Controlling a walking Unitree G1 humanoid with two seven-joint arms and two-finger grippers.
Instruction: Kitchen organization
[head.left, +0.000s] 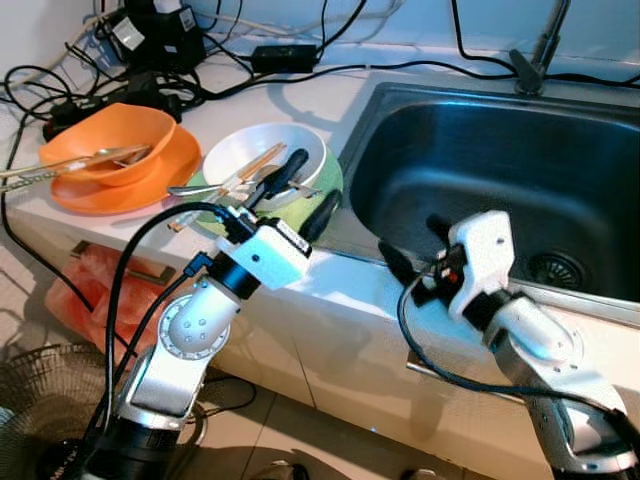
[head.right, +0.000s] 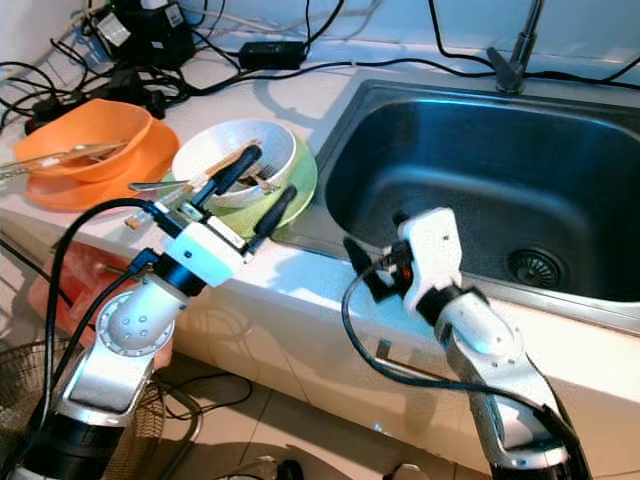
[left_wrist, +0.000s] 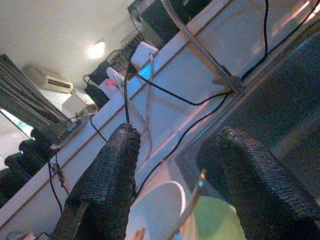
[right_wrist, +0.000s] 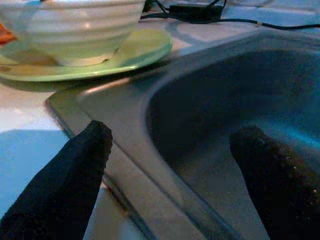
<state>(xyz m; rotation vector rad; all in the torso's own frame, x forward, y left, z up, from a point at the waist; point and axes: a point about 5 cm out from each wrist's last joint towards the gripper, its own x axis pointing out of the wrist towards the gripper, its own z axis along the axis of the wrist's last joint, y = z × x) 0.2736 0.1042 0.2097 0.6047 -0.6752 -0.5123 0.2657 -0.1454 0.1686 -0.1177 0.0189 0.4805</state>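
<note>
A white bowl (head.left: 262, 148) sits on a green plate (head.left: 330, 184) on the counter, left of the steel sink (head.left: 500, 170). Wooden chopsticks (head.left: 252, 168) and a metal spoon (head.left: 195, 189) lie in the bowl. My left gripper (head.left: 304, 193) hovers open over the bowl's near right side, nothing between its fingers (left_wrist: 107, 180). My right gripper (head.left: 416, 246) stands open at the sink's front left rim, holding nothing; its wrist view looks past the fingertips (right_wrist: 65, 185) to the bowl (right_wrist: 75, 30) and plate (right_wrist: 137, 52). An orange bowl (head.left: 108, 135) with utensils rests on an orange plate (head.left: 120, 192) further left.
Black cables and power adapters (head.left: 285, 55) crowd the counter's back. The faucet (head.left: 540, 50) rises behind the sink, whose drain (head.left: 558, 268) is at the right. A wire mesh basket is on the floor and a red bag (head.left: 90, 285) hangs at the cabinet front below the counter's edge.
</note>
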